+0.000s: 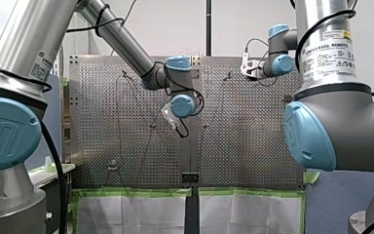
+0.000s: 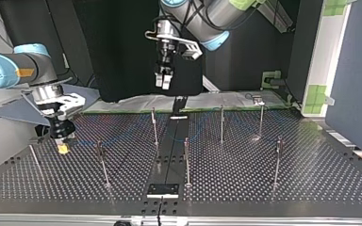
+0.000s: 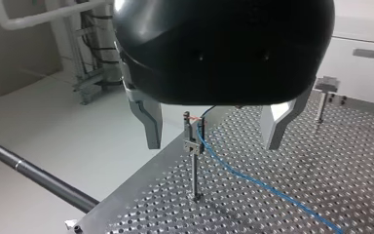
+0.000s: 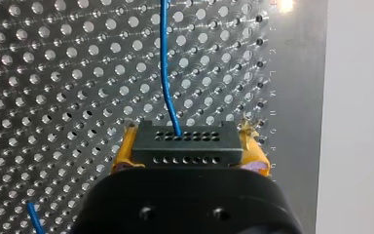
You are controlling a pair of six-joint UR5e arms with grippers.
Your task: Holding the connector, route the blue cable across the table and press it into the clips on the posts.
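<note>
**Front view.** The perforated table (image 1: 243, 146) fills the middle, and green tape (image 1: 136, 192) lines its near edge. My left gripper (image 1: 174, 124) hangs over the centre seam. My right gripper (image 1: 248, 67) is over the right half, well apart from it. I cannot tell from here how either one's fingers stand.

**Top view.** Seven posts (image 2: 186, 162) stand scattered, with bare plate between them and along the near edge. The left gripper (image 2: 164, 81) is high above the far middle. The right gripper (image 2: 62, 143) sits low near the table's left edge.

**Left wrist view.** Two metal fingers (image 3: 148, 122) are spread wide and hold nothing. Below them one post (image 3: 194, 165) stands close to the table's edge. The blue cable (image 3: 253, 183) meets its clip (image 3: 193, 145) and runs off across the plate. A second post (image 3: 323, 100) stands farther off. Past the edge is floor, crossed by a dark rod (image 3: 39, 175).

**Right wrist view.** Yellow pads (image 4: 122, 153) are clamped on the black connector (image 4: 182, 144). One blue cable (image 4: 165, 58) leaves it over the holes, and a second stretch (image 4: 33, 218) shows beside the gripper. The table's edge runs just beside the gripper.
</note>
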